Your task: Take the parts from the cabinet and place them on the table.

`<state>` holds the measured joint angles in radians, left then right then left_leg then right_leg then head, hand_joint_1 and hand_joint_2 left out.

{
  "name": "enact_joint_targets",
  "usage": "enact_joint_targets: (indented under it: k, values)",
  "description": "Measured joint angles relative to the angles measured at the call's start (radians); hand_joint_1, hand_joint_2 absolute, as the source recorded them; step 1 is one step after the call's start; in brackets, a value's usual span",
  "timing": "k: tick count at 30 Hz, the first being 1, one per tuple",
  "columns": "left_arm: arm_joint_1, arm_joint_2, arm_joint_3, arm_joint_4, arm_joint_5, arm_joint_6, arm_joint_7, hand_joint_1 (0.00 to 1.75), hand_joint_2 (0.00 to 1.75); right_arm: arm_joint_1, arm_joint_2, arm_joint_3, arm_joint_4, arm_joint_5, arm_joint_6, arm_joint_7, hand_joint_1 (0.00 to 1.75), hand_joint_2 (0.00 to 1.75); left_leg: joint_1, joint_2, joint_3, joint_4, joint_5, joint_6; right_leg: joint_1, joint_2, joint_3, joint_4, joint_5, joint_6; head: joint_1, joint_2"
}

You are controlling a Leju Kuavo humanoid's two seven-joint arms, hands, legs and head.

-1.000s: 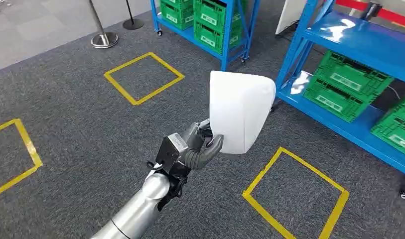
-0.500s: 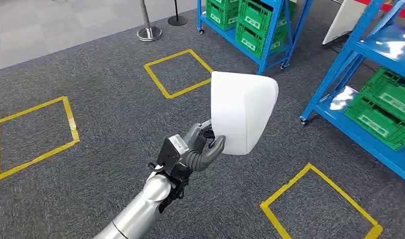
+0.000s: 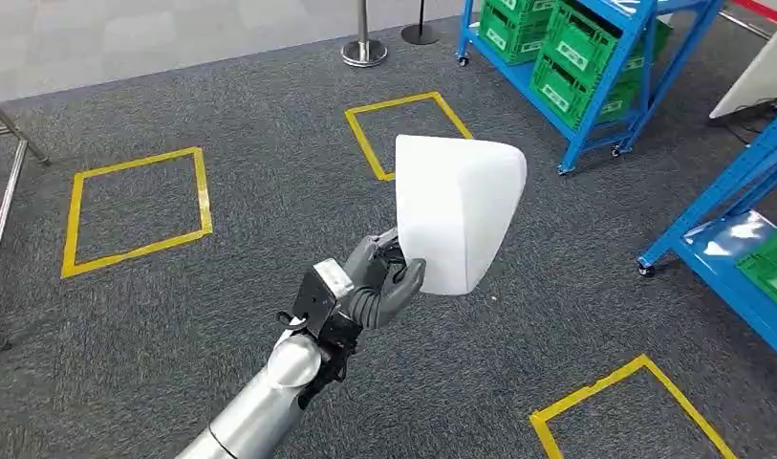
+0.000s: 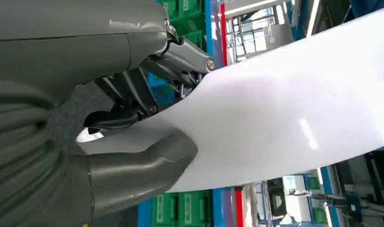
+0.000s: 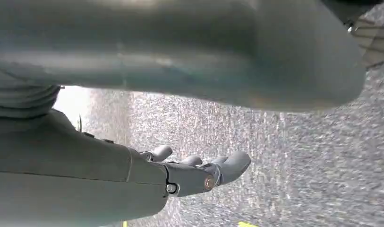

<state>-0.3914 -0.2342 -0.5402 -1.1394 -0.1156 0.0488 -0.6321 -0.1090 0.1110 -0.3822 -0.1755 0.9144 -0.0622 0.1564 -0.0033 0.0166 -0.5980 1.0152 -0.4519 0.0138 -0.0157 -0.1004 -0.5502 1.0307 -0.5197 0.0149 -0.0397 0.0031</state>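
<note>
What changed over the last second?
The camera turned left: shelves, crates and floor squares slid right across the head view, and they did not move themselves. The left robot hand still grips the white part at its lower edge, same pose. Nothing grasped or released.

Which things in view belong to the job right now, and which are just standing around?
Part of the job:
- white part, held up over the carpet
- left hand, gripping its lower edge

Just standing around:
- blue racks with green crates
- yellow floor squares
- post base
- right hand, holding nothing
</note>
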Motion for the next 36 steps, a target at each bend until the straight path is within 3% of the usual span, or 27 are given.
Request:
enact_joint_targets:
  k: [1, 2, 4, 5, 6, 8, 9, 10, 12, 14, 15, 16, 17, 19, 20, 21, 23, 24, 25, 26, 29, 30, 31, 32, 34, 35, 36]
  values:
    - [-0.002, -0.002, 0.000, -0.001, 0.000, 0.000, 0.001, 1.75, 1.75, 0.001, 0.000, 0.000, 0.000, 0.000, -0.002, 0.000, 0.00, 0.00, 0.003, -0.008, -0.002, 0.000, 0.002, 0.005, -0.002, 0.058, -0.020, 0.043, -0.030, 0.002, 0.001, 0.000]
    - [-0.003, -0.004, 0.000, -0.002, 0.000, 0.000, 0.001, 1.75, 1.75, 0.002, 0.000, 0.000, 0.000, 0.000, -0.001, 0.000, 0.00, 0.00, 0.003, -0.021, -0.004, 0.000, 0.003, 0.008, -0.002, 0.085, -0.058, 0.122, -0.071, 0.004, 0.006, 0.000]
    - [-0.002, -0.003, 0.000, -0.001, 0.000, 0.000, 0.001, 1.75, 1.75, 0.007, 0.000, 0.000, 0.000, -0.001, -0.001, 0.002, 0.00, 0.00, 0.001, -0.050, -0.008, 0.001, 0.005, 0.011, -0.001, 0.096, -0.141, 0.287, -0.132, 0.007, 0.007, 0.000]
    - [0.000, -0.003, 0.000, 0.000, -0.001, 0.000, 0.002, 1.75, 1.75, 0.008, 0.000, 0.000, 0.000, 0.000, 0.000, 0.002, 0.00, 0.00, 0.000, -0.065, -0.010, 0.003, 0.006, 0.011, -0.001, 0.097, -0.159, 0.314, -0.129, 0.006, 0.007, 0.000]
    - [0.001, -0.003, 0.000, 0.000, -0.001, -0.006, 0.007, 1.75, 1.75, 0.009, 0.000, 0.000, 0.000, 0.000, 0.000, 0.002, 0.00, 0.00, 0.000, -0.081, -0.010, 0.004, 0.006, 0.011, -0.001, 0.098, -0.153, 0.294, -0.103, 0.004, 0.007, 0.000]
    - [0.001, -0.002, 0.000, 0.001, -0.001, -0.023, 0.014, 1.75, 1.75, 0.005, 0.000, 0.000, 0.000, 0.002, 0.001, 0.003, 0.00, 0.00, 0.001, -0.113, -0.009, 0.010, 0.008, 0.008, -0.002, 0.113, -0.077, 0.130, -0.008, -0.003, 0.007, 0.000]
    - [0.001, -0.002, 0.000, 0.000, -0.001, -0.025, 0.007, 1.75, 1.75, 0.004, 0.000, 0.000, 0.000, 0.003, 0.002, 0.004, 0.00, 0.00, 0.003, -0.126, -0.010, 0.013, 0.008, 0.005, -0.005, 0.146, -0.031, 0.035, 0.030, -0.006, 0.007, 0.000]
    - [0.001, -0.002, 0.000, -0.002, 0.000, -0.026, -0.002, 1.75, 1.75, 0.004, -0.001, 0.000, 0.000, 0.004, 0.004, 0.006, 0.00, 0.00, 0.001, -0.133, -0.015, 0.015, 0.008, -0.002, -0.008, 0.203, -0.018, 0.006, 0.011, -0.008, 0.007, 0.000]
    - [0.002, -0.001, 0.000, -0.006, 0.000, -0.026, -0.013, 1.75, 1.75, 0.001, -0.001, 0.000, 0.000, 0.005, 0.007, 0.006, 0.00, 0.00, 0.004, -0.157, -0.024, 0.014, 0.012, -0.018, 0.000, 0.177, -0.020, 0.002, 0.016, -0.012, 0.006, 0.000]
    - [0.004, 0.002, 0.000, -0.009, 0.000, -0.027, -0.016, 1.75, 1.75, 0.000, -0.001, 0.000, 0.000, 0.005, 0.007, 0.006, 0.00, 0.00, 0.006, -0.183, -0.034, 0.004, 0.021, -0.035, 0.000, 0.153, -0.011, -0.005, 0.022, -0.027, 0.007, 0.000]
    - [0.006, 0.005, 0.000, -0.011, 0.000, -0.027, -0.017, 1.75, 1.75, -0.001, 0.000, 0.000, 0.000, 0.005, 0.008, 0.005, 0.00, 0.00, 0.005, -0.146, -0.036, 0.016, 0.016, -0.034, -0.005, 0.133, -0.009, -0.015, 0.030, -0.036, 0.006, 0.000]
    - [0.004, 0.007, 0.000, -0.012, 0.000, -0.027, -0.018, 1.75, 1.75, -0.001, 0.000, 0.000, 0.000, 0.005, 0.007, 0.005, 0.00, 0.00, 0.000, -0.079, -0.051, 0.046, -0.010, -0.037, -0.004, 0.124, -0.007, -0.018, 0.032, -0.044, 0.000, 0.000]
    - [0.004, 0.006, 0.000, -0.013, 0.000, -0.027, -0.019, 1.75, 1.75, 0.000, 0.000, 0.000, 0.000, 0.005, 0.007, 0.006, 0.00, 0.00, 0.001, -0.044, -0.082, 0.111, -0.054, -0.043, 0.000, 0.109, -0.008, -0.018, 0.032, -0.048, -0.002, 0.000]
    - [0.007, 0.008, 0.000, -0.013, 0.000, -0.027, -0.019, 1.75, 1.75, 0.004, 0.000, 0.000, 0.000, 0.005, 0.007, 0.006, 0.00, 0.00, 0.006, -0.027, -0.155, 0.268, -0.126, -0.051, 0.003, 0.077, -0.008, -0.018, 0.029, -0.052, -0.001, 0.000]
    - [0.009, 0.011, 0.000, -0.013, 0.000, -0.027, -0.019, 1.75, 1.75, 0.005, -0.001, 0.000, 0.000, 0.005, 0.008, 0.006, 0.00, 0.00, 0.008, -0.025, -0.179, 0.320, -0.137, -0.054, 0.004, 0.059, -0.008, -0.017, 0.028, -0.052, -0.002, 0.000]
    - [0.010, 0.013, 0.000, -0.013, 0.000, -0.027, -0.020, 1.75, 1.75, 0.004, -0.001, 0.000, 0.000, 0.005, 0.008, 0.005, 0.00, 0.00, 0.009, -0.023, -0.172, 0.310, -0.121, -0.056, 0.004, 0.044, -0.008, -0.017, 0.027, -0.051, -0.002, 0.000]
    - [0.012, 0.015, 0.000, -0.017, 0.000, -0.024, -0.024, 1.75, 1.75, 0.003, -0.001, 0.000, 0.000, 0.005, 0.008, 0.005, 0.00, 0.00, 0.011, -0.008, -0.092, 0.169, -0.049, -0.056, 0.003, 0.015, -0.004, -0.016, 0.024, -0.047, -0.002, 0.000]
    - [0.011, 0.015, 0.000, -0.022, -0.002, -0.020, -0.020, 1.75, 1.75, 0.003, -0.001, 0.000, 0.000, 0.005, 0.008, 0.003, 0.00, 0.00, 0.011, 0.019, -0.038, 0.075, -0.014, -0.055, 0.003, 0.004, -0.001, -0.014, 0.020, -0.043, -0.002, 0.000]
    - [0.011, 0.015, 0.000, -0.027, -0.005, -0.015, -0.016, 1.75, 1.75, 0.004, -0.001, 0.000, 0.000, 0.006, 0.008, 0.003, 0.00, 0.00, 0.006, 0.073, -0.010, 0.014, -0.015, -0.046, 0.008, -0.007, 0.000, -0.010, 0.015, -0.036, -0.002, 0.000]
    - [0.011, 0.014, 0.000, -0.028, -0.006, -0.011, -0.012, 1.75, 1.75, 0.004, -0.001, 0.000, 0.000, 0.008, 0.008, 0.002, 0.00, 0.00, 0.005, 0.063, -0.002, 0.011, -0.005, -0.037, 0.014, -0.015, 0.003, -0.006, 0.009, -0.030, 0.001, 0.000]
    - [0.011, 0.018, 0.004, -0.027, -0.011, 0.004, -0.006, 1.75, 1.75, 0.001, 0.000, 0.000, 0.000, 0.011, 0.008, 0.002, 0.00, 0.00, -0.002, 0.022, -0.010, 0.014, -0.005, -0.019, 0.009, -0.048, 0.013, -0.012, 0.006, -0.015, 0.000, 0.000]
    - [0.012, 0.018, 0.006, -0.028, -0.016, 0.009, -0.007, 1.75, 1.75, 0.000, 0.000, 0.000, 0.000, 0.014, 0.008, 0.002, 0.00, 0.00, 0.006, 0.009, -0.004, 0.006, 0.001, -0.009, 0.003, -0.041, 0.013, -0.009, -0.001, -0.006, 0.000, 0.000]
    - [0.011, 0.018, 0.006, -0.027, -0.020, 0.013, -0.008, 1.75, 1.75, -0.001, 0.000, 0.000, 0.000, 0.018, 0.009, 0.002, 0.00, 0.00, 0.009, -0.003, -0.004, 0.004, 0.004, -0.005, -0.002, 0.033, 0.002, 0.020, -0.023, 0.000, 0.001, 0.000]
    - [0.011, 0.017, 0.006, -0.026, -0.021, 0.016, -0.009, 1.75, 1.75, 0.000, 0.000, 0.000, 0.000, 0.019, 0.011, 0.002, 0.00, 0.00, 0.010, -0.013, -0.006, 0.004, 0.005, 0.000, -0.003, 0.073, -0.026, 0.081, -0.059, 0.001, 0.003, 0.000]
    - [0.012, 0.016, 0.006, -0.024, -0.028, 0.016, -0.010, 1.75, 1.75, 0.004, -0.001, 0.000, 0.000, 0.020, 0.013, 0.002, 0.00, 0.00, 0.009, -0.041, -0.009, 0.005, 0.006, 0.004, -0.002, 0.095, -0.107, 0.242, -0.127, 0.004, 0.006, 0.000]
    - [0.014, 0.017, 0.006, -0.020, -0.029, 0.016, -0.010, 1.75, 1.75, 0.007, -0.002, 0.000, 0.000, 0.021, 0.013, 0.002, 0.00, 0.00, 0.008, -0.059, -0.009, 0.007, 0.006, 0.004, -0.002, 0.096, -0.143, 0.303, -0.138, 0.004, 0.006, 0.000]
    - [0.016, 0.018, 0.006, -0.018, -0.030, 0.016, -0.010, 1.75, 1.75, 0.009, -0.002, 0.000, 0.000, 0.021, 0.013, 0.002, 0.00, 0.00, 0.008, -0.074, -0.009, 0.009, 0.006, 0.004, -0.002, 0.098, -0.152, 0.308, -0.123, 0.003, 0.006, 0.000]
